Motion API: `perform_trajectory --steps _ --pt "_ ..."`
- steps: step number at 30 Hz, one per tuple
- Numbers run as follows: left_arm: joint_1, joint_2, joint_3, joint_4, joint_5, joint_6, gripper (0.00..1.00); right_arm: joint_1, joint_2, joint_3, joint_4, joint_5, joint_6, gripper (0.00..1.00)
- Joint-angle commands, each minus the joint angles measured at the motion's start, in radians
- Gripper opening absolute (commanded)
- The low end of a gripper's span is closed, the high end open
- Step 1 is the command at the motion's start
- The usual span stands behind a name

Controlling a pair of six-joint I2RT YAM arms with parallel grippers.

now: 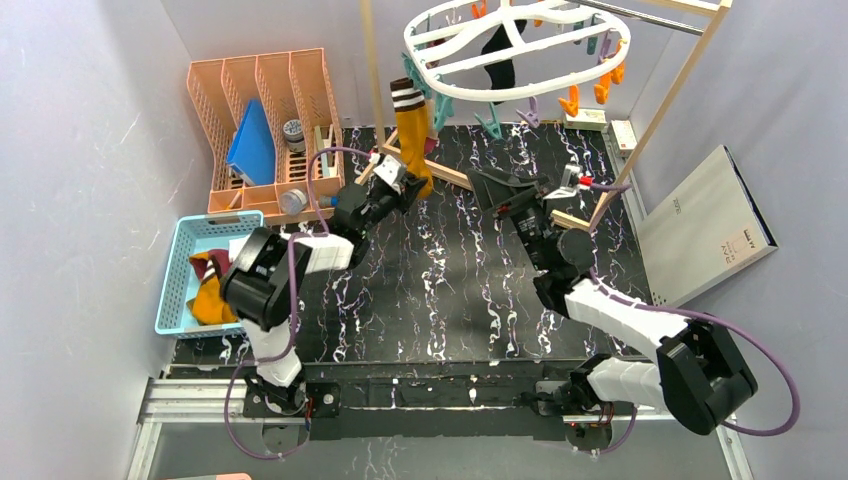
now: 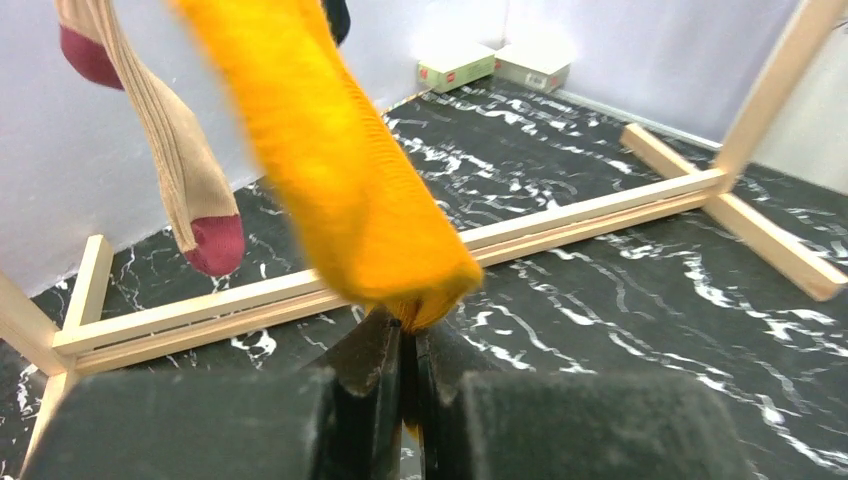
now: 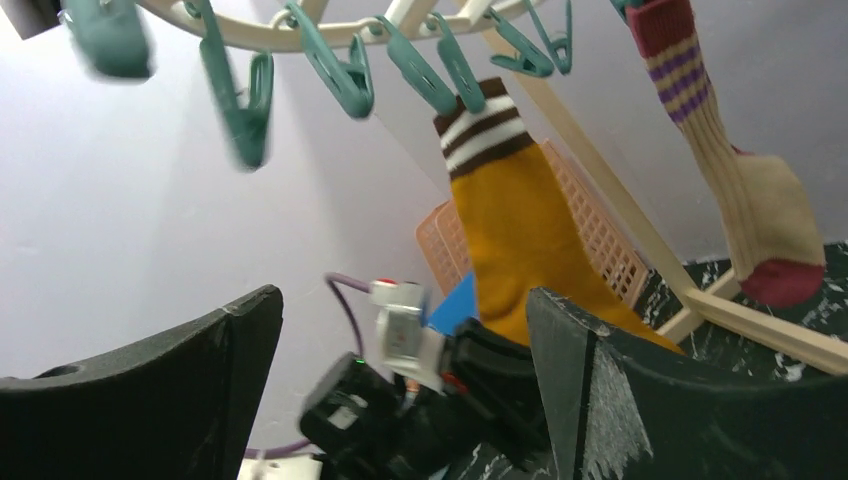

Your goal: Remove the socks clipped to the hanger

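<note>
Robot lab test cell. Plain grey walls (image 1: 90, 120) box in a marbled black mat (image 1: 450, 280) (aluminium mounting rail (image 1: 190, 400) along near edge).

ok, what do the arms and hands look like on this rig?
Both match: left arm and right arm have white link shells between bulky black joint housings, with a purple cable running along each. The left hand and right hand are black, with two flat fingers that have a matte, slightly rough face. A small white module with red detail sits at each wrist.
</note>
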Motion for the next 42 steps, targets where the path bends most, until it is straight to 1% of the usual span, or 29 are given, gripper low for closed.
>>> perform_trajectory --steps 1,2,5,9,13,17,22,25,30,34,36,42 --pt "-0.054 -0.219 -0.126 -0.001 -0.039 0.022 0.00 -0.002 -0.075 -0.089 0.017 0.034 0.015 0.99" --pt "-0.073 -0.264 -0.160 -0.011 -0.056 0.021 0.00 -0.001 -0.084 -0.099 -0.001 0.041 0.024 0.99" --pt "-0.156 -0.416 -0.258 -0.071 -0.133 0.097 0.00 -0.001 -0.099 -0.098 -0.050 0.049 0.034 0.99" --pt "-0.257 -0.561 -0.339 -0.183 -0.197 0.136 0.00 0.000 -0.090 -0.074 -0.063 0.029 0.027 0.99" --pt "-0.335 -0.658 -0.373 -0.293 -0.212 0.132 0.00 0.001 -0.066 -0.056 -0.049 0.006 0.026 0.99" --pt "-0.392 -0.724 -0.407 -0.342 -0.211 0.094 0.00 0.001 -0.035 -0.056 0.032 -0.032 0.025 0.99" --pt "-0.421 -0.769 -0.446 -0.358 -0.184 0.033 0.00 0.000 0.014 -0.056 0.138 -0.044 0.043 0.99" --pt "-0.429 -0.774 -0.461 -0.360 -0.163 0.000 0.00 0.000 0.070 -0.024 0.225 -0.062 0.052 0.99" --pt "-0.438 -0.765 -0.471 -0.358 -0.146 -0.028 0.00 0.000 0.194 0.088 0.360 -0.127 0.081 0.99" --pt "-0.443 -0.758 -0.461 -0.359 -0.136 -0.037 0.00 -0.014 0.307 0.192 0.443 -0.130 0.148 0.99" --pt "-0.444 -0.754 -0.456 -0.359 -0.128 -0.042 0.00 -0.025 0.358 0.240 0.494 -0.169 0.189 0.99" --pt "-0.445 -0.740 -0.444 -0.358 -0.113 -0.051 0.00 -0.053 0.445 0.344 0.538 -0.213 0.268 0.99"
